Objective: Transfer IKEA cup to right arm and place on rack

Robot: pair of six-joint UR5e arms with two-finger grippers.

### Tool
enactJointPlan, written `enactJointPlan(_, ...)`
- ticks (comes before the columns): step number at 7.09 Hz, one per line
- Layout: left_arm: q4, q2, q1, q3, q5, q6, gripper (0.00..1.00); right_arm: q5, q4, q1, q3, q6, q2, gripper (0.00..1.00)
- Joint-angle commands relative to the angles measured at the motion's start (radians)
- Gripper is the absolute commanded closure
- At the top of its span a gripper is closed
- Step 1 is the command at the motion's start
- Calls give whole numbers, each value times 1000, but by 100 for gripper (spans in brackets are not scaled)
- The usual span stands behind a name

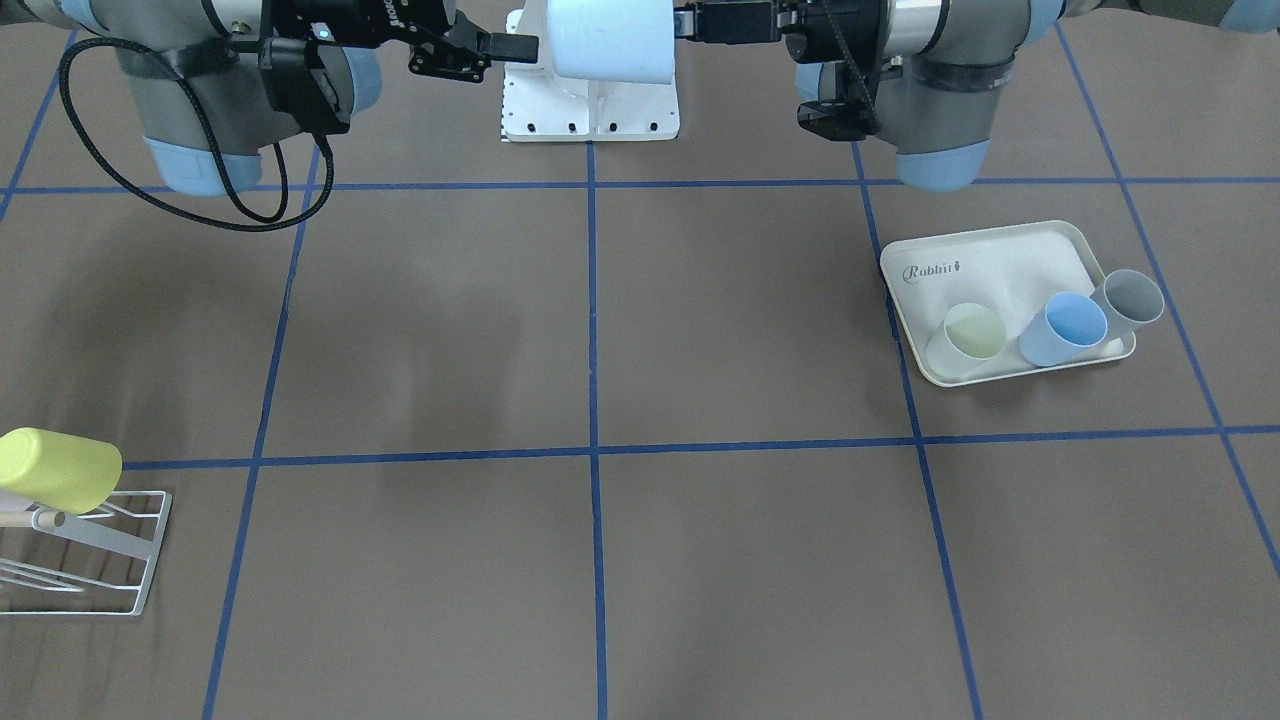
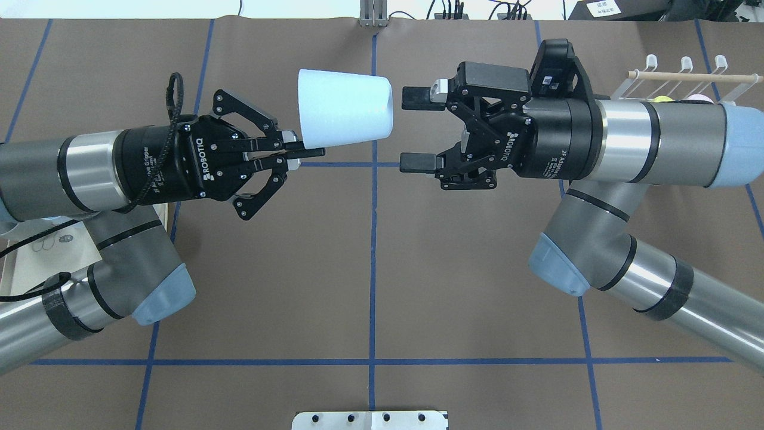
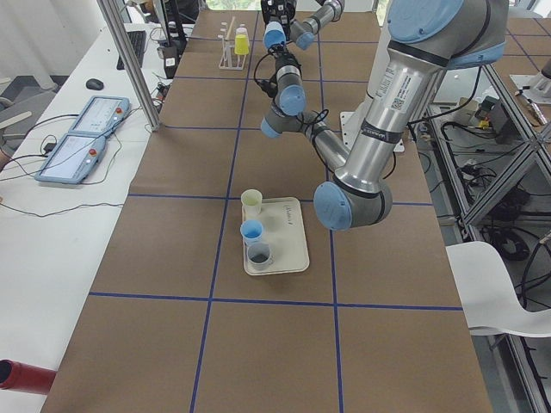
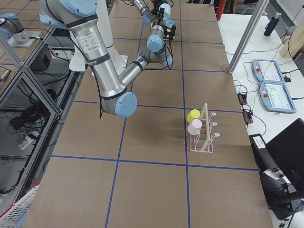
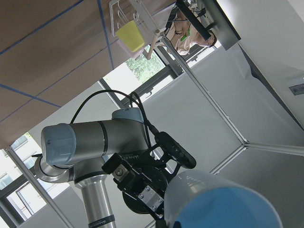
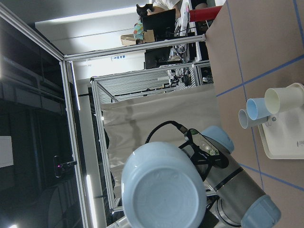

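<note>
A pale blue IKEA cup (image 2: 344, 107) is held on its side high above the table, also in the front view (image 1: 610, 40). My left gripper (image 2: 307, 149) is shut on the cup's wide rim. The cup's narrow base points at my right gripper (image 2: 416, 130), which is open a short gap from it, its fingers spread level at about the base's height. The right wrist view shows the cup's base (image 6: 164, 190) close ahead. The white wire rack (image 2: 680, 74) with its wooden dowel stands at the far right and holds a yellow-green cup (image 1: 60, 468).
A cream rabbit-print tray (image 1: 1000, 260) on the robot's left side holds a cream cup (image 1: 970, 335), a blue cup (image 1: 1065, 328) and a grey cup (image 1: 1130, 300). The right side view shows the rack (image 4: 204, 133) holding a pink cup as well. Blue tape lines cross the brown table.
</note>
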Motion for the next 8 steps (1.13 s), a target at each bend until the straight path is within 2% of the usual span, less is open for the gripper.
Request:
enactJointPlan(1, 1, -20, 18, 5, 0, 2, 100, -22, -1, -13, 0, -1, 4, 0)
enactJointPlan(4, 1, -20, 32, 5, 0, 2, 100, -33, -1, -27, -2, 0, 10, 1)
enactJointPlan(5, 1, -21, 36, 5, 0, 2, 100, -33, -1, -27, -2, 0, 10, 7)
enactJointPlan(6, 1, -21, 38, 5, 0, 2, 100, -33, -1, -29, -2, 0, 10, 19)
enactJointPlan(7, 1, -26, 38, 5, 0, 2, 100, -33, -1, -29, -2, 0, 10, 37)
enactJointPlan(8, 1, -26, 42, 6, 0, 2, 100, -35, -1, -29, -2, 0, 10, 48)
